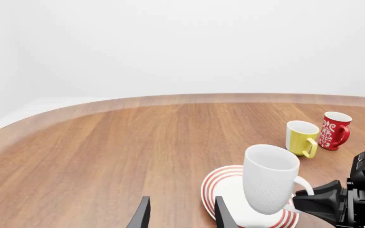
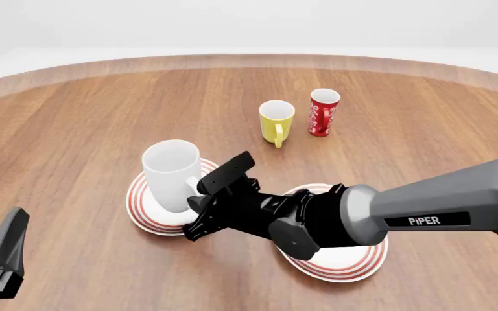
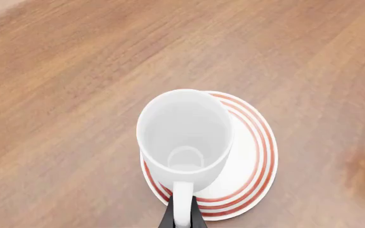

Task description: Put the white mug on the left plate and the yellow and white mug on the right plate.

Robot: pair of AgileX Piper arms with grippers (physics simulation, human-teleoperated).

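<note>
The white mug (image 2: pixel 171 173) is upright over the left plate (image 2: pixel 142 214); I cannot tell whether it rests on it. My right gripper (image 2: pixel 199 197) reaches across from the right and is shut on the mug's handle (image 3: pixel 182 197), its fingers (image 3: pixel 169 219) hugging it. The right plate (image 2: pixel 353 265) lies under my right arm. The yellow and white mug (image 2: pixel 276 120) stands on the table farther back. My left gripper (image 1: pixel 181 216) is open and empty, near the table's front left (image 2: pixel 5 249), apart from the left plate (image 1: pixel 219 186) and the white mug (image 1: pixel 270 176).
A red-and-white patterned cup (image 2: pixel 323 112) stands just right of the yellow mug; both show in the left wrist view, the cup (image 1: pixel 334 130) and the mug (image 1: pixel 302 137). The table's far edge (image 2: pixel 249 59) curves along the back.
</note>
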